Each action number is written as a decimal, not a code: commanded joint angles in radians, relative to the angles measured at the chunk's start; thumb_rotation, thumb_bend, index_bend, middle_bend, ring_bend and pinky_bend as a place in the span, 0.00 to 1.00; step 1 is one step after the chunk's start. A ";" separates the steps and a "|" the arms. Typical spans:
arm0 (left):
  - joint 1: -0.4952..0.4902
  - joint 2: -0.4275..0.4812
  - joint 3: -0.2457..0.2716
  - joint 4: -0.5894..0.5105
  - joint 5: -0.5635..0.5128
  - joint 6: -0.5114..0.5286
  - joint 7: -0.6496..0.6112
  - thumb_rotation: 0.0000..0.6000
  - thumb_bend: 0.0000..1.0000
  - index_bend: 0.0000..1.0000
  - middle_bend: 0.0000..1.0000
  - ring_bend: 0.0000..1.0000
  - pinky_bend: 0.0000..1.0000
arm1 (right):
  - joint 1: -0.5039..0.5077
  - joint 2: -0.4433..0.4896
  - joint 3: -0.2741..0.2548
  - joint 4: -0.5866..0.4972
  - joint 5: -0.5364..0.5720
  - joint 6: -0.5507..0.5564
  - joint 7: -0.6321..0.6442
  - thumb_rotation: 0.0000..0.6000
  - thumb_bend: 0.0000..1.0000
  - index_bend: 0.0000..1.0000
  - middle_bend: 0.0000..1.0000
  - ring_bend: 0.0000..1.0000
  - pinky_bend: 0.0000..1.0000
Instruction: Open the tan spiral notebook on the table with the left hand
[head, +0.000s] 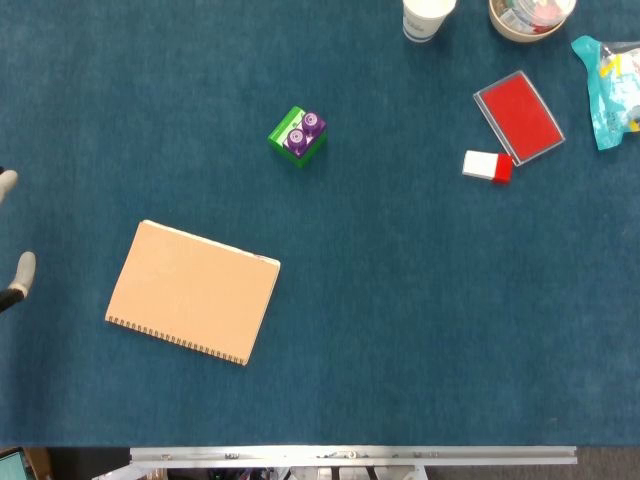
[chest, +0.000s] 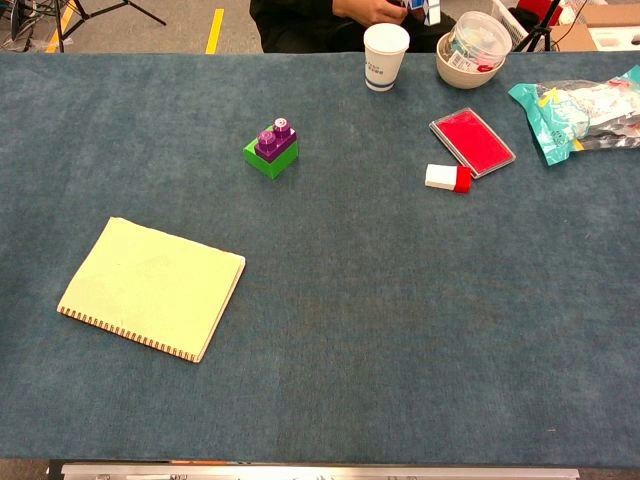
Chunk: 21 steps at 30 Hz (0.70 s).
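The closed notebook is seen lying flat to the right of the left hand's fingertips, spiral edge nearest the robot, while their spread cannot be told and the right hand is unseen

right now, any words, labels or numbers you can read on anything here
None can be read.
Paper cup: blue print on its side, too blurred to read.
Teal packet: printed marks, too small to read.
Tub: a label, illegible.
Notebook, red pad, block: no text seen.
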 joint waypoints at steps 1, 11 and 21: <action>-0.001 0.002 0.000 0.001 -0.003 -0.005 0.000 1.00 0.34 0.10 0.09 0.10 0.11 | 0.000 0.000 0.000 -0.001 0.001 -0.001 -0.002 1.00 0.62 0.50 0.40 0.32 0.42; -0.031 0.043 0.027 0.036 0.053 -0.054 -0.045 1.00 0.34 0.10 0.09 0.10 0.11 | 0.004 0.003 0.002 -0.011 -0.005 -0.001 -0.011 1.00 0.62 0.50 0.40 0.32 0.42; -0.096 0.091 0.117 0.162 0.229 -0.129 -0.179 1.00 0.30 0.07 0.06 0.09 0.11 | 0.015 0.005 0.003 -0.032 -0.017 -0.005 -0.029 1.00 0.62 0.50 0.40 0.32 0.42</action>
